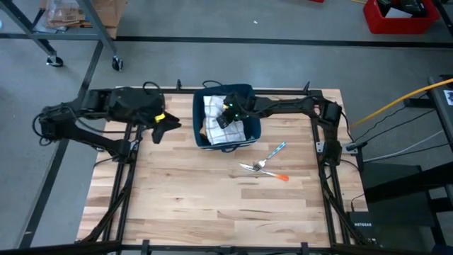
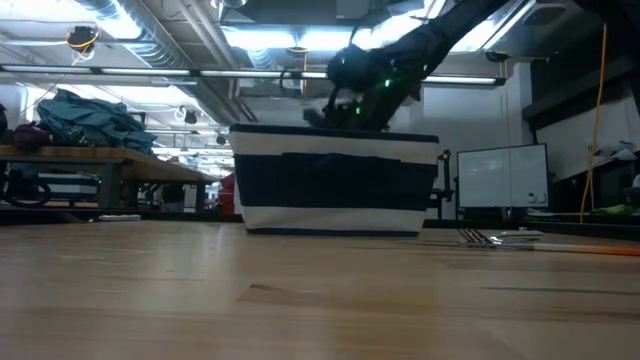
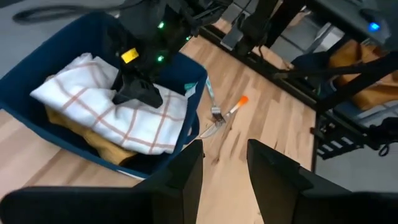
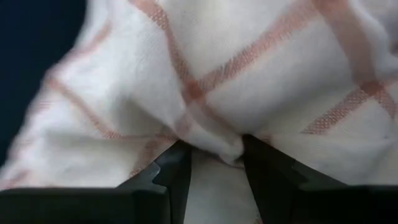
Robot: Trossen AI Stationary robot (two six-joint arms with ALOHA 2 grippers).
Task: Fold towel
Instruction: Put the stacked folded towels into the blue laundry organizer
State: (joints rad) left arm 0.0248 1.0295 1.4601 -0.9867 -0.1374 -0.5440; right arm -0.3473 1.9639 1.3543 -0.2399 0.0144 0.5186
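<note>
Right claw pinching checked towel inside blue bin near tabletop's far edge; left claw open, empty. Readable writing: "NETGEAR".

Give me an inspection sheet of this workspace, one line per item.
Surface: wooden table, bare in front.
Job's things: white checked towel bunched in the blue basket, over a yellow cloth.
Clutter: fork and an orange-tipped utensil beside the basket.
Grippers: right gripper down in the basket, fingers pressed into the towel with a fold between them; left gripper open, beside the basket.
Cables: yellow cable off the table's right.
Surroundings: red bin on the floor.
</note>
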